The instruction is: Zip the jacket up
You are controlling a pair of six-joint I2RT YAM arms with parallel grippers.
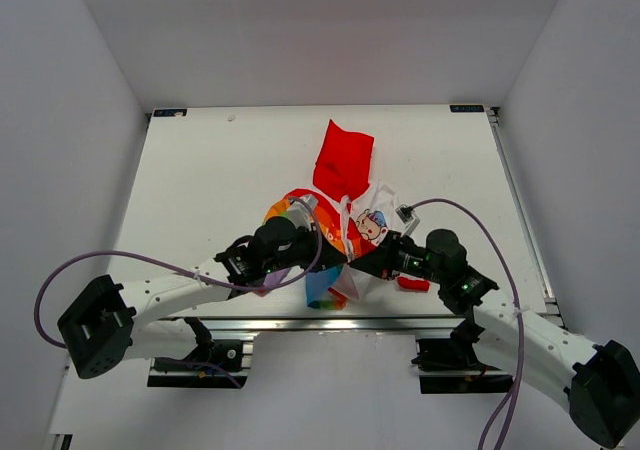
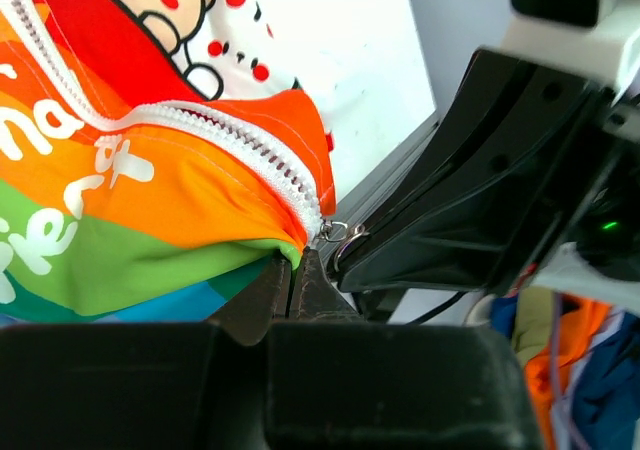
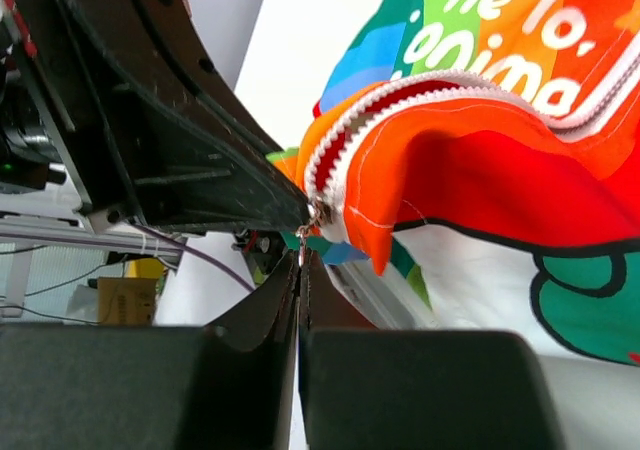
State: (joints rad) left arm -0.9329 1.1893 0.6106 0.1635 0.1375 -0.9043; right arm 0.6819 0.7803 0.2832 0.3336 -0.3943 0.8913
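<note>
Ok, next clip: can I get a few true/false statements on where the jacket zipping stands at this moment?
1. The left gripper and right gripper meet at the near hem of the jacket. True.
2. The red hood points toward the near edge. False: it lies on the far side.
3. The right gripper is shut on the zipper pull. True.
4. The left gripper is wide open. False: it is shut on the jacket's hem.
5. The slider sits up at the collar. False: it is at the bottom end of the teeth.

The jacket (image 1: 305, 213) lies on the table (image 1: 220, 170), hood (image 1: 343, 160) farthest back.
</note>
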